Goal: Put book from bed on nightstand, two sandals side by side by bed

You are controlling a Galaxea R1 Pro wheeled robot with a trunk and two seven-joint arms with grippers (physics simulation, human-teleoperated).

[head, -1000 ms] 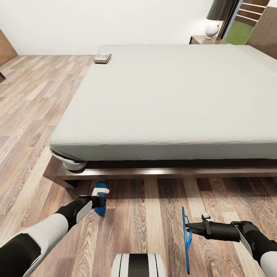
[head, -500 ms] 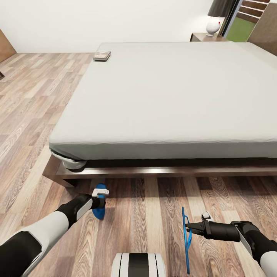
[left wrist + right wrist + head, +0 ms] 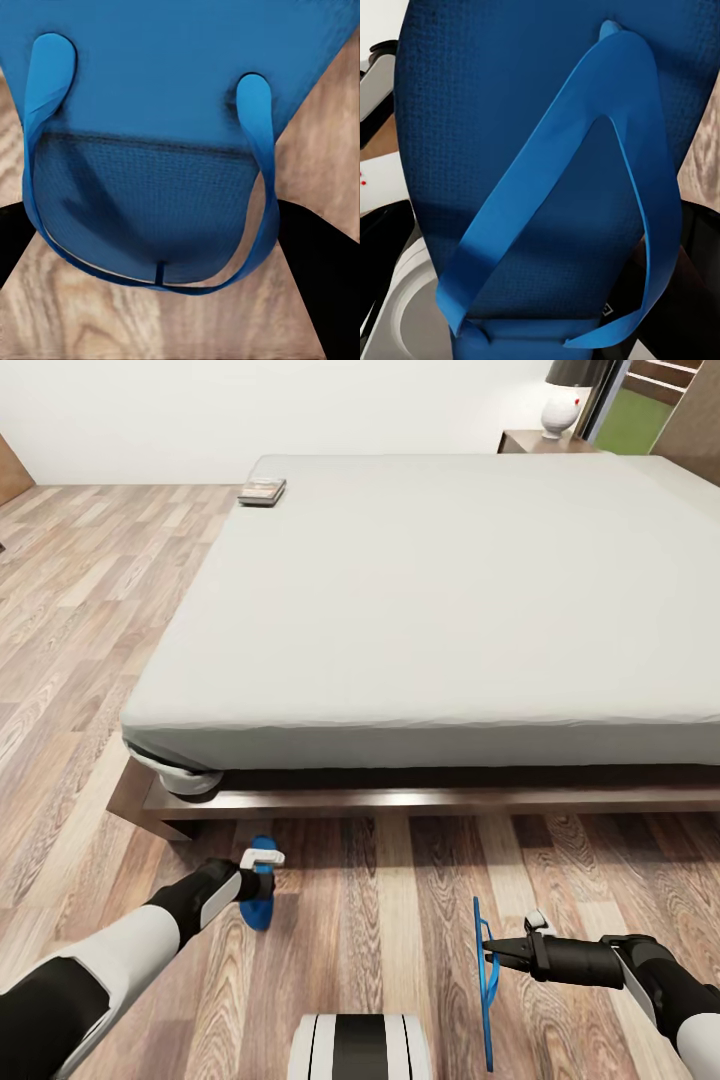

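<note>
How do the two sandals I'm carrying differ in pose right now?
The right gripper holds its sandal on edge, seen as a thin blue blade. The left gripper holds its sandal closer to the bed, with more of its sole facing the head camera. Both are plain blue, each carried by its strap over the wood floor.

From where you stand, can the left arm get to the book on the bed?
Probably not. The book lies at the far corner of the bed, and the left gripper, low by the floor, holds a sandal.
</note>
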